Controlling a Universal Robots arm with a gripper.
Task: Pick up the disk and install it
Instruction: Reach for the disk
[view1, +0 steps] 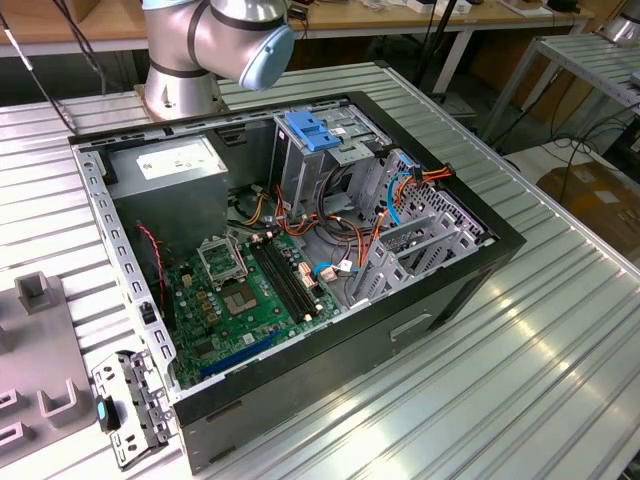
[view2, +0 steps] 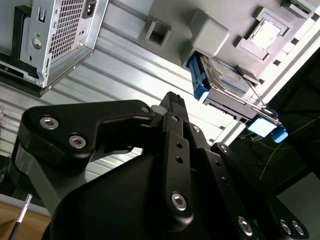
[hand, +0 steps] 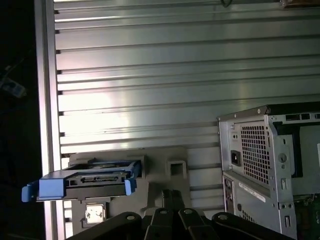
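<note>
Second wrist view: grey holder (view2: 210, 32) hiding part of disk (view2: 227, 80) | long axis running toward wrist, connector end nearest | pincer (view2: 172, 98) sitting closed, empty.

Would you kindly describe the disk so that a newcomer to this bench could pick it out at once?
Start at the computer case on the ribbed metal table; beside its rear panel lies a grey fixture plate. The disk sits at that plate's end farthest from the case. It is a flat drive framed by blue plastic rails, while its neighbours there are grey.
</note>
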